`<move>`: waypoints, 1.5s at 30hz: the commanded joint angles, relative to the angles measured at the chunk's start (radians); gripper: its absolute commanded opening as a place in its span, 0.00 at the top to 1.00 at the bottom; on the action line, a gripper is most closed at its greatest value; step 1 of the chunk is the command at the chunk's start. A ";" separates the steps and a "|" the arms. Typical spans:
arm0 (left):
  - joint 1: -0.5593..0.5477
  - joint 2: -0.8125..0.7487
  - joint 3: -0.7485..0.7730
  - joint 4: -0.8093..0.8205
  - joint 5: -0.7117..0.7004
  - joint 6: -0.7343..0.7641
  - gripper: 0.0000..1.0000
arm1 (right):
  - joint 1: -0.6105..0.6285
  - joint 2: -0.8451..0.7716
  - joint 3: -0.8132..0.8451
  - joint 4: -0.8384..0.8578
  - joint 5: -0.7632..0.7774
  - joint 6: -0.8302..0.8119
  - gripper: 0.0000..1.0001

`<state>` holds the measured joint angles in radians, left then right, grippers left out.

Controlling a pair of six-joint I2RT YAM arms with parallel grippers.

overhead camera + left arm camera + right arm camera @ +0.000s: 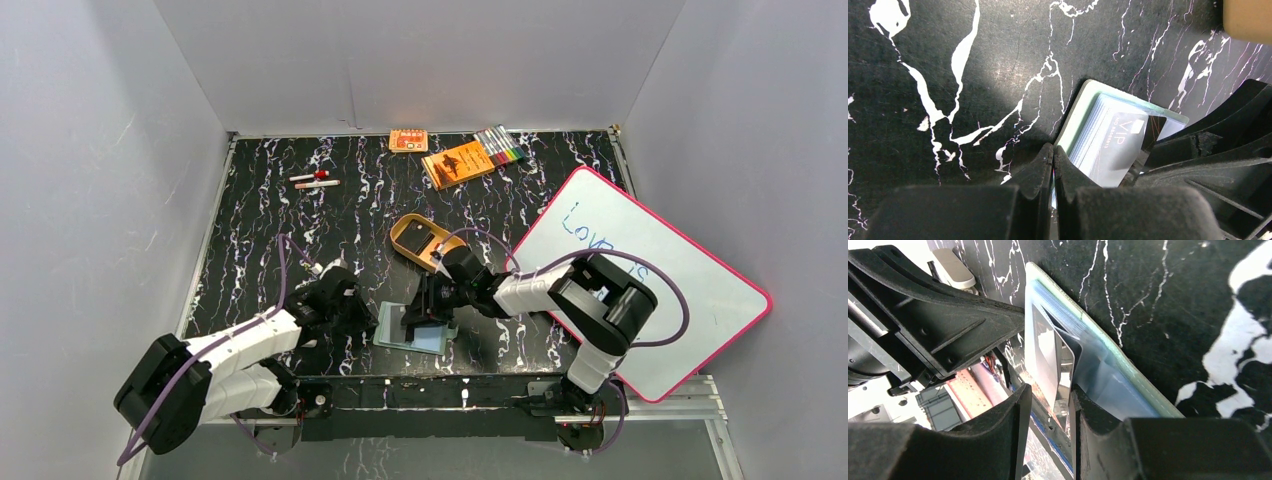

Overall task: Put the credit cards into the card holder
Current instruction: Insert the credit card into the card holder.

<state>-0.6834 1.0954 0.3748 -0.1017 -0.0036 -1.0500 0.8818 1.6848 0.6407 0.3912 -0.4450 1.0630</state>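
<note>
Right wrist: right claw (1049, 392) parted around a credit card (1043, 350) half-hidden in card holder (1100, 365); left claw (1053, 156) pressed together.

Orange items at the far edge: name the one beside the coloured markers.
The orange booklet, larger and tilted, beside the markers; the small orange box lies apart, further left.

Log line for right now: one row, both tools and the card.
left tool: shut, at card holder edge | right tool: open, straddling card | card: partly inside holder | card holder: lying open
</note>
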 commanded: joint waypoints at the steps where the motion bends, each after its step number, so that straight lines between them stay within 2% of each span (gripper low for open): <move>1: 0.001 -0.026 -0.019 -0.041 -0.010 0.000 1.00 | 0.024 0.018 0.059 0.012 -0.013 0.003 0.58; 8: 0.001 -0.040 -0.020 -0.042 -0.016 0.002 1.00 | 0.046 0.046 0.105 -0.029 -0.009 -0.007 0.59; 15: 0.002 -0.042 -0.025 -0.046 -0.024 -0.001 1.00 | 0.045 -0.023 0.174 -0.295 0.119 -0.117 0.50; 20: 0.001 -0.039 -0.024 -0.043 -0.026 0.000 1.00 | 0.045 -0.036 0.200 -0.374 0.159 -0.140 0.46; 33: 0.001 -0.052 -0.035 -0.040 -0.023 -0.006 1.00 | 0.076 -0.042 0.224 -0.451 0.182 -0.159 0.44; 45: 0.001 -0.090 -0.056 -0.024 -0.004 -0.016 1.00 | 0.094 0.050 0.322 -0.424 0.163 -0.185 0.51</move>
<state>-0.6834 1.0443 0.3378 -0.0879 -0.0071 -1.0592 0.9710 1.7012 0.8780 -0.0483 -0.2794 0.9123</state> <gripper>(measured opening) 0.007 0.498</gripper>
